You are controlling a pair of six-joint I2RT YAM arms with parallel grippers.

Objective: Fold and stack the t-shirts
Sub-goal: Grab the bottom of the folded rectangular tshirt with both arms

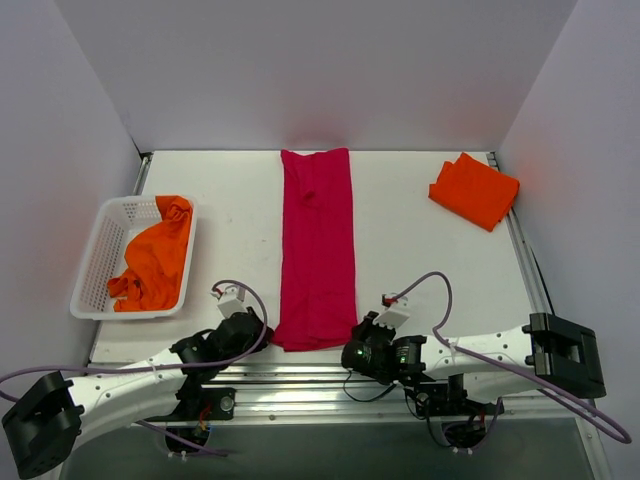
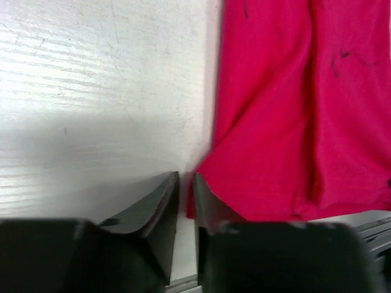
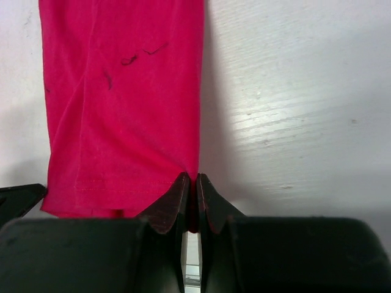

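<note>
Right tool (image 3: 190, 183) pinching crimson shirt (image 1: 318, 250) — basket (image 1: 92, 262), orange shirt (image 1: 152, 258) inside

Even, bright overhead light fills my workspace; the white matte counter (image 1: 420, 260) shows no hard glare from above, only a faint pink cast on the back wall behind the long crimson cloth t-shirt (image 1: 318, 250). In my left wrist view, a broad soft shadow darkens the counter just ahead of my left pincer (image 2: 186, 183), whose black fingers blur at close range. My right pincer (image 3: 190, 186) is likewise soft-focused, brushed streaks glinting beside it.
</note>
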